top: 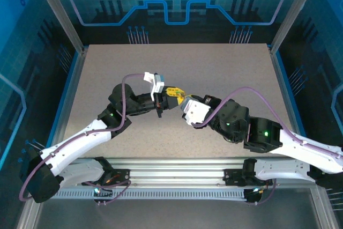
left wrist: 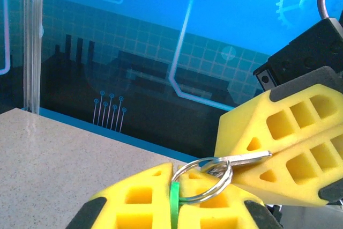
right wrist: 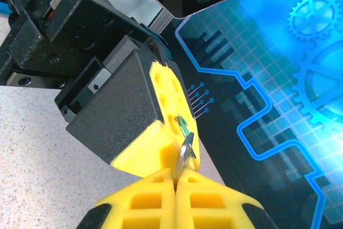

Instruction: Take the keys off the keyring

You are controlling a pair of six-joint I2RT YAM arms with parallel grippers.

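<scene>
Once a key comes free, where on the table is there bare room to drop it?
Bare table: the wide far strip between the claws and the back wall, both far corners, and the near patch between the two forearms. Crowded at centre, where left claw and right claw meet, pinching the keys on the keyring.

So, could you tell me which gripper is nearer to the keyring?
Left. The keyring lies at the tips of the left gripper, which pinches a green piece at the ring. The right gripper, shut on the silver key blade, sits just off the ring's far side.
</scene>
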